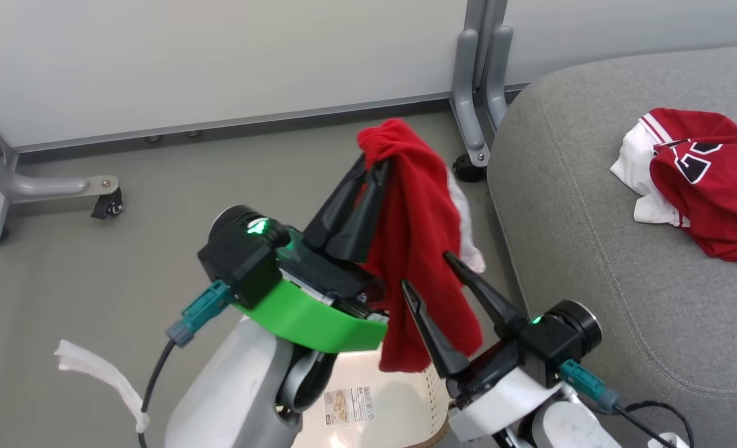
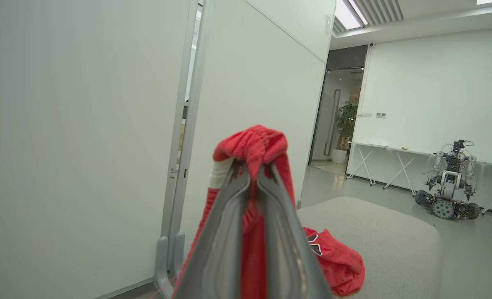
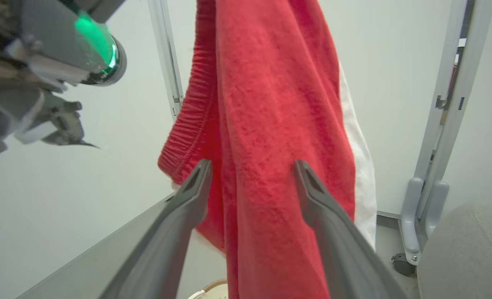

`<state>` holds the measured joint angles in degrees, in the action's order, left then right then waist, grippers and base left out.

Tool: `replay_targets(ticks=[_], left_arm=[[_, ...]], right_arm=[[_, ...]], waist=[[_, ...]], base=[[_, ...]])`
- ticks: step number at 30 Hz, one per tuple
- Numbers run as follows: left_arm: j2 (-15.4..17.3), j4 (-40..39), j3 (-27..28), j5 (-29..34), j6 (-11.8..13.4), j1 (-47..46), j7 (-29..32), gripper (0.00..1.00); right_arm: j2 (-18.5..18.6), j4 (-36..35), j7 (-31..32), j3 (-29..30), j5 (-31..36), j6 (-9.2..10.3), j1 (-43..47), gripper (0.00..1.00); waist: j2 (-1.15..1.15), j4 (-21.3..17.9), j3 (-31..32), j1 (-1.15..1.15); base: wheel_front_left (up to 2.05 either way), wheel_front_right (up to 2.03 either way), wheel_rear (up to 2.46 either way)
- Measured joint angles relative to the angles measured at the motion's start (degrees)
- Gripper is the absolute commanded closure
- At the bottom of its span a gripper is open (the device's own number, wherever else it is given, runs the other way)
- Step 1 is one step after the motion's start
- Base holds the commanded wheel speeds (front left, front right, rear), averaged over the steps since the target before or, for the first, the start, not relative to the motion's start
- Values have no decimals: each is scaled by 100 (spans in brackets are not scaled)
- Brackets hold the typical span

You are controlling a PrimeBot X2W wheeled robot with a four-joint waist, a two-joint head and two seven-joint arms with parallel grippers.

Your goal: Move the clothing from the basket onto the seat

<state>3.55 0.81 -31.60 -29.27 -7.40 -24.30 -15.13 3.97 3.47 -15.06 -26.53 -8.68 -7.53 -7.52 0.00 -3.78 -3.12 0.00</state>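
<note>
Red shorts [image 1: 418, 249] with a white stripe hang in the air from my left gripper [image 1: 375, 163], which is shut on their waistband [image 2: 252, 145]. My right gripper [image 1: 427, 269] is open, its two fingers standing on either side of the hanging shorts [image 3: 271, 166] lower down. The red and white jersey [image 1: 698, 180] lies crumpled on the grey seat [image 1: 592, 261] at the right, and also appears in the left wrist view as a red heap [image 2: 333, 259]. The cream basket [image 1: 399, 398] sits below the arms, mostly hidden, its barcode sticker [image 1: 348, 404] showing.
A white partition wall on grey wheeled feet [image 1: 477, 93] stands behind the floor and close to the seat's left end. A white strip [image 1: 104, 376] is fastened to my left arm's cable at the lower left. Far off, another wheeled robot [image 2: 449, 182] stands by a white table.
</note>
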Motion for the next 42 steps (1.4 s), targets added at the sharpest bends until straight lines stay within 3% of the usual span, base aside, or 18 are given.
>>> replay_targets(ticks=[5,7,8,9,10,11,12,27,28,29,30,42], left_arm=[[-44,-193,-244,-147,0,-112,0,100],[-55,-266,-309,-160,0,-128,0,82],[-58,-281,-327,-175,0,-129,0,77],[-58,-286,-347,-177,0,-130,0,78],[-58,-281,-371,-154,0,-132,0,80],[-59,-272,-383,-135,0,-132,0,86],[-58,-257,-397,-134,0,-132,0,100],[-5,177,-259,23,1,15,-1,100],[16,237,-189,55,2,66,-1,91],[42,300,-142,75,10,101,-1,60],[76,392,-101,86,23,154,-1,0],[277,889,374,594,42,572,-1,0]], right_arm=[[-42,302,-1,15,64,0,-108,0],[2,609,0,-122,11,0,-97,0],[35,724,0,-190,-14,0,-90,26],[43,776,0,-204,-77,0,-91,75],[34,803,0,-190,-158,0,-91,100],[26,818,0,-170,-222,0,-91,100],[29,823,0,-159,-250,0,-91,100],[-2,733,0,-74,-349,0,-26,100],[-5,714,0,-48,-350,0,-23,100],[-9,693,0,-22,-352,0,-21,100],[-18,661,0,21,-365,0,-20,100],[-48,463,0,221,-354,0,13,100]], waist=[[0,77,90,0],[0,116,125,0],[0,138,142,0],[0,156,153,0],[0,176,163,0],[0,192,171,0],[0,202,176,0],[0,151,151,0],[0,142,131,0],[0,135,114,0],[0,127,92,0],[0,88,-105,0]], base=[[0,0,0],[0,0,0],[0,0,0],[0,0,0],[0,0,0],[0,0,0],[0,0,0],[0,0,0],[0,0,0],[0,0,0],[0,0,0],[0,0,0]])
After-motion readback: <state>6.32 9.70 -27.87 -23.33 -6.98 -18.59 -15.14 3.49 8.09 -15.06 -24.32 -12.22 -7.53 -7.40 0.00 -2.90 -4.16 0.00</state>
